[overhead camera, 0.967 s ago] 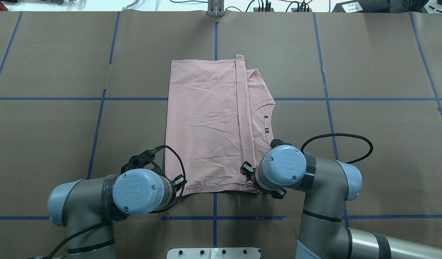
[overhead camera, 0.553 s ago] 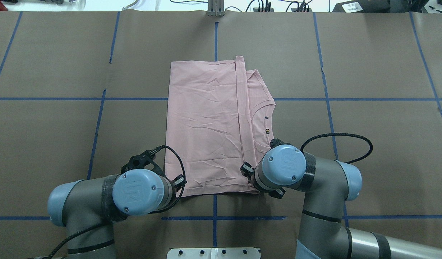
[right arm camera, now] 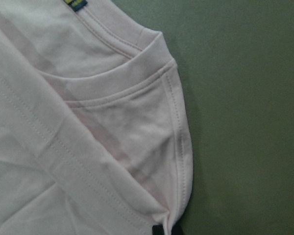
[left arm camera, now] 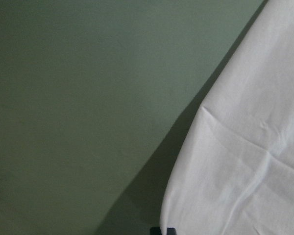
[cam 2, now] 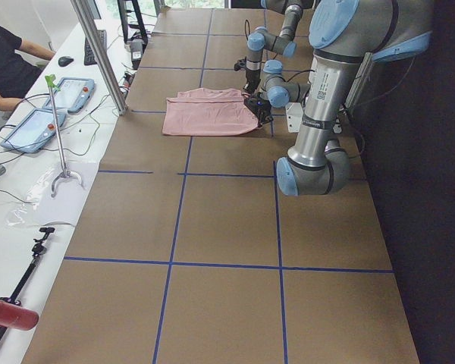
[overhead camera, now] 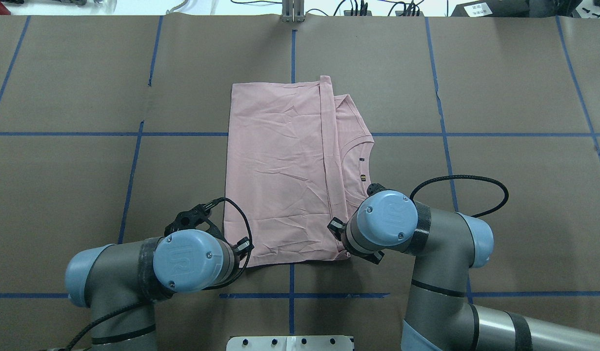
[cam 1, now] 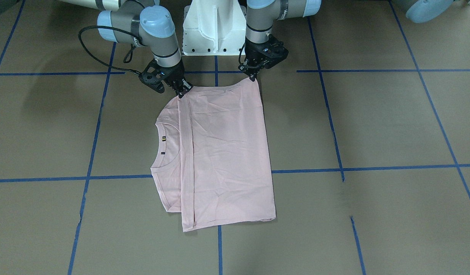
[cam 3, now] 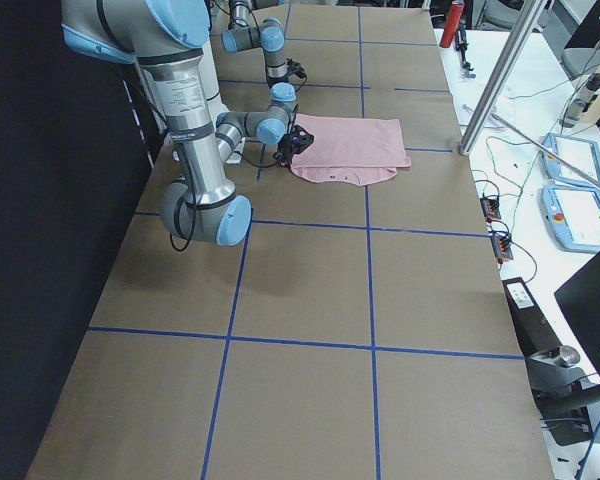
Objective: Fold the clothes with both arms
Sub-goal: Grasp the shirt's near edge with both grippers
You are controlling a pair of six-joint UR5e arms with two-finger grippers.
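- Movement over the last second is slight. The grey-metal, blue-capped right arm (overhead camera: pixel 387 220) has drawn its wrist a little farther out over the table. The near right corner of the pale pink short-sleeved T-shirt (overhead camera: pixel 280 165) has crept along with it. The matching left arm (overhead camera: pixel 188 261) has not shifted.
- Judged from that, the lift for the next fold is only starting.
- Otherwise the shirt lies flat in the middle of the brown paper-covered table (overhead camera: pixel 500 73), one part already folded over and the collar toward the robot's right.
- Black two-finger right gripper (cam 1: pixel 182 93): the jaws are closed to a narrow pinch on the near collar-side corner. Its wrist view shows fabric gathered to a point at the fingertips.
- Black two-finger left gripper (cam 1: pixel 253 78): the jaws look closed on the other near corner, whose edge rides just off the table above its own shadow.
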